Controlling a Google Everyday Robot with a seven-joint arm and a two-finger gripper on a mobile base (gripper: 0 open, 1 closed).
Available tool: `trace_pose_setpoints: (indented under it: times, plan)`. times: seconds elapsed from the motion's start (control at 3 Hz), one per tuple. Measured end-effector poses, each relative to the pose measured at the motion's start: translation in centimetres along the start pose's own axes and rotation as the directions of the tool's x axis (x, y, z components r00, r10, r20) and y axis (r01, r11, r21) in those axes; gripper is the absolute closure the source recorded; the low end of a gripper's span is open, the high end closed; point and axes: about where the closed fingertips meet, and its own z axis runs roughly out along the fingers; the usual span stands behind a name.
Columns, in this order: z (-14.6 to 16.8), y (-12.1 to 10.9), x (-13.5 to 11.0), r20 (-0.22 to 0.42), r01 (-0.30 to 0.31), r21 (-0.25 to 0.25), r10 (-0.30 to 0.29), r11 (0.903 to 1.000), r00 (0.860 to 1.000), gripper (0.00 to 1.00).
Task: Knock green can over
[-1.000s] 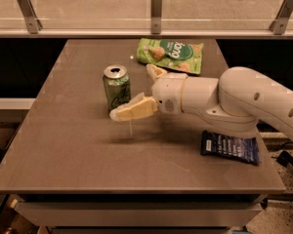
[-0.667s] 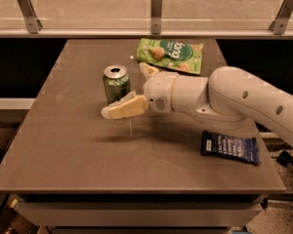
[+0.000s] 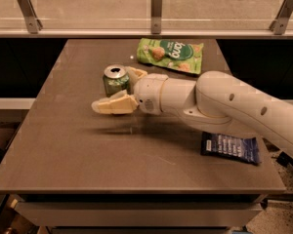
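The green can [image 3: 115, 80] is seen upright on the tabletop [image 3: 63, 150], left of centre and somewhat nearer the far edge; its silver top is turned upward. The gripper [image 3: 113, 88] is held low at the can, reached in from the right edge on the white arm [image 3: 234, 104]; its fingers [image 3: 115, 105] are spread apart – one lies in front of the can, the other just beside its right flank; contact cannot be told. A green snack bag [image 3: 171, 55] lies by the far edge; a dark blue packet [image 3: 230, 148] lies by the right edge – toward the near right corner.
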Motion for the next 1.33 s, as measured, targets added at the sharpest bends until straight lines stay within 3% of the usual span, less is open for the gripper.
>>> trace_pose_setpoints:
  times: [1.0,1.33]
  plan:
    - [0.38,0.52,-0.34,0.000,0.007,-0.010,-0.007,0.9999,1.000,0.87]
    - [0.51,0.68,-0.45,0.000,0.009,-0.013,-0.009,0.9999,1.000,1.00]
